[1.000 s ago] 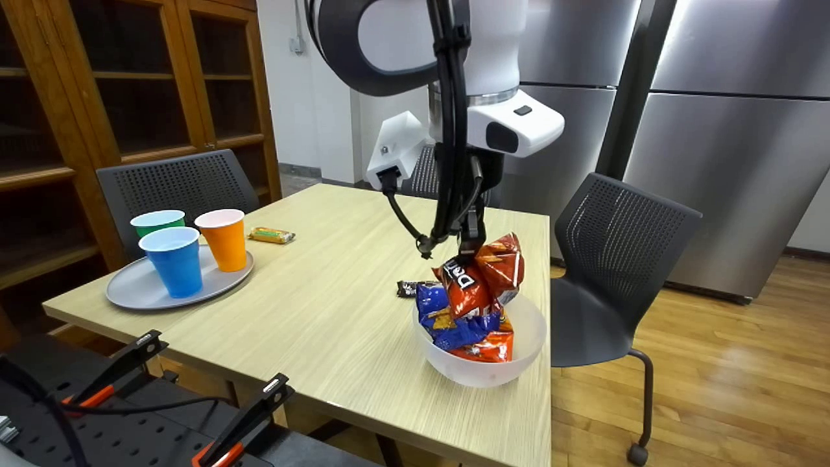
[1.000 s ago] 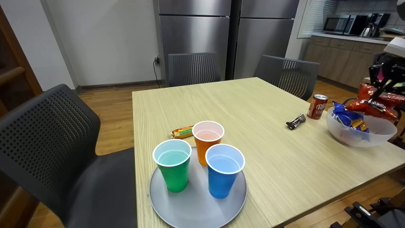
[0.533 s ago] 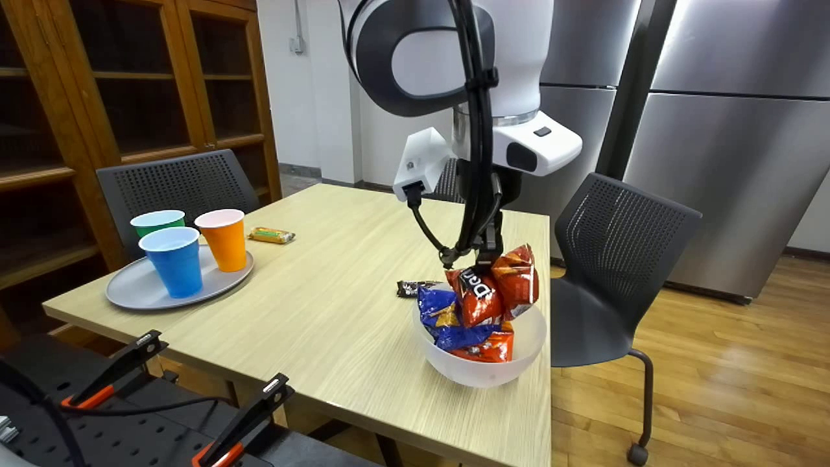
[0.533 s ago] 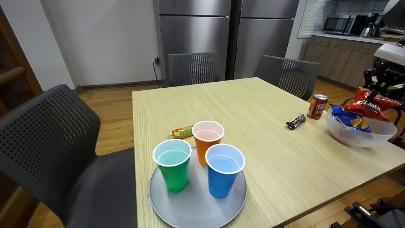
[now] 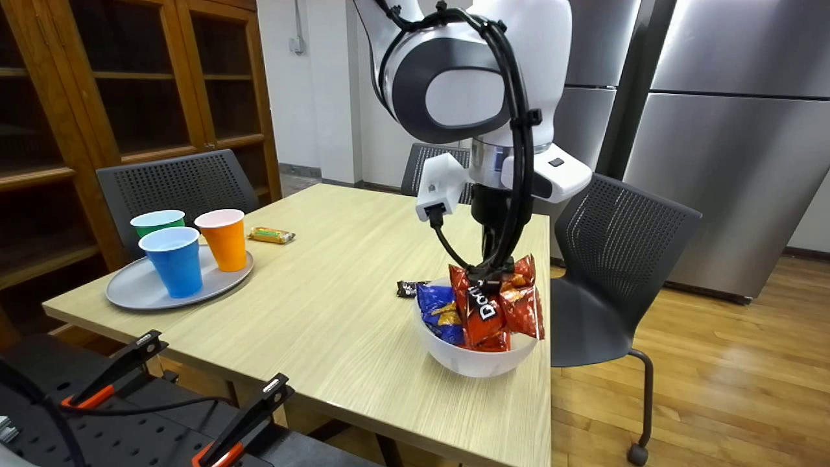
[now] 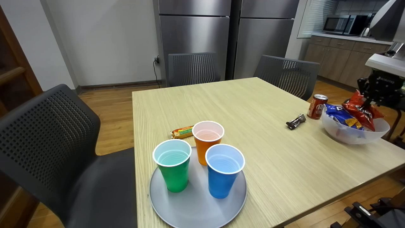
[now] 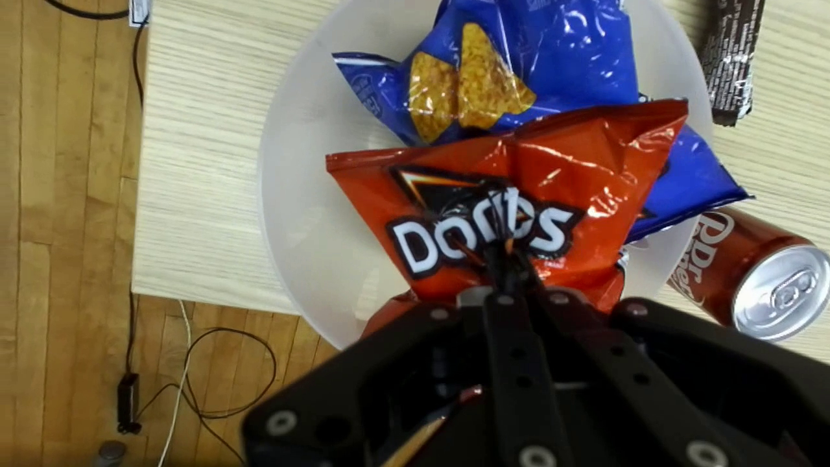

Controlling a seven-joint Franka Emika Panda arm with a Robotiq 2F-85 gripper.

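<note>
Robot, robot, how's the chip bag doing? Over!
Fingers shut on red Doritos bag. Bag over frosted bowl. Blue chip bag partly beneath, possibly in the way.

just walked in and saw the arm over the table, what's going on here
The robot's gripper is pinching a red Doritos bag at the mouth of a translucent bowl, where at least one blue chip bag lies. A soda can and a dark-wrapped candy sit beside the bowl on the table. Farther off, three plastic cups stand on a gray plate.

The arm hangs with its tool pointing down, jaws apparently pinched close together.
</note>
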